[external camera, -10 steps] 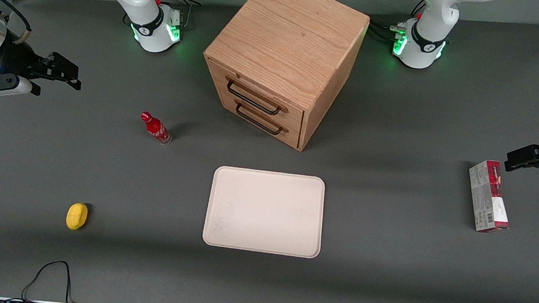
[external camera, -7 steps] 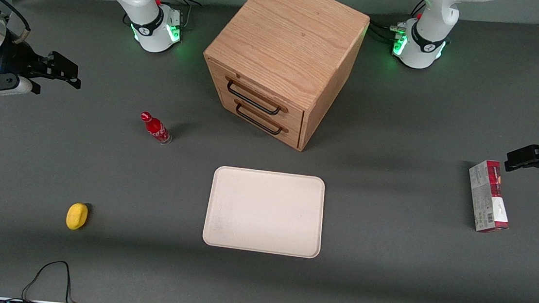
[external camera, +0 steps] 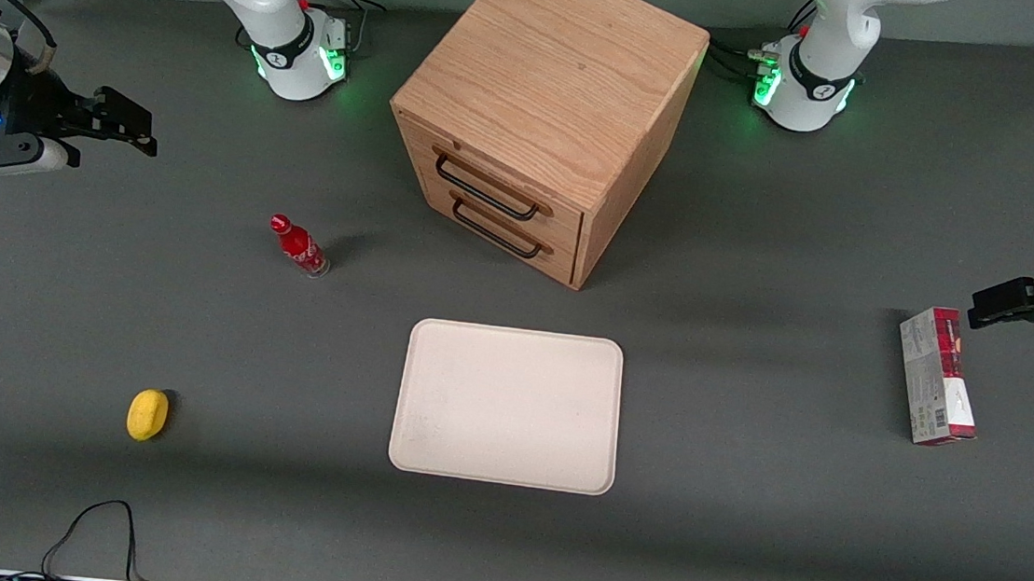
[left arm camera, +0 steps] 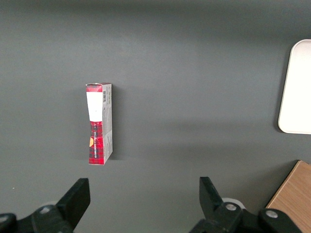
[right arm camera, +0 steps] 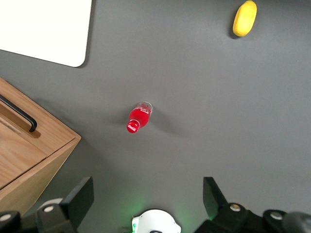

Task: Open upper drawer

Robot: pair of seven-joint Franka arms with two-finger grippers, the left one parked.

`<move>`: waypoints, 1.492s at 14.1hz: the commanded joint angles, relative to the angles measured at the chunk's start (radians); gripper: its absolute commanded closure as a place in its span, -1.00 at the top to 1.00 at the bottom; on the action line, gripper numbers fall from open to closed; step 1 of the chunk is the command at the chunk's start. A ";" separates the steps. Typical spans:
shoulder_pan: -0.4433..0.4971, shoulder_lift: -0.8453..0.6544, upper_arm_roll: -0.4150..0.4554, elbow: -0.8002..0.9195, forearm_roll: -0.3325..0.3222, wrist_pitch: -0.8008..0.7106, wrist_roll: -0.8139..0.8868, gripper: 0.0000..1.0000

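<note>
A dark grey matte table (external camera: 737, 553) is filling the scene, with soft shadow bands lying across it under overhead light. Green light is glowing on it farthest from the front camera, and a thin black cable (external camera: 99, 525) is looping at its nearest edge.

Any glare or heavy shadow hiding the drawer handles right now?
Front view: no glare; the upper drawer sits on the cabinet's shaded face, but its black handle reads clearly. Right wrist view: even light, only a handle end shows. The gripper, fingers open, hangs at the working arm's end of the table.
</note>
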 commanded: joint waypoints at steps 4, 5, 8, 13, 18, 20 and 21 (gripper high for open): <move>-0.010 0.038 0.000 0.049 0.016 -0.048 0.005 1.00; -0.010 0.041 0.002 0.054 0.018 -0.048 0.005 1.00; -0.006 0.084 0.005 0.086 0.039 -0.040 0.014 1.00; 0.051 0.175 0.025 0.159 0.114 -0.011 -0.020 1.00; 0.174 0.349 0.030 0.319 0.136 0.001 -0.043 1.00; 0.180 0.369 0.049 0.327 0.159 0.044 -0.046 1.00; 0.189 0.380 0.080 0.328 0.156 0.058 -0.062 1.00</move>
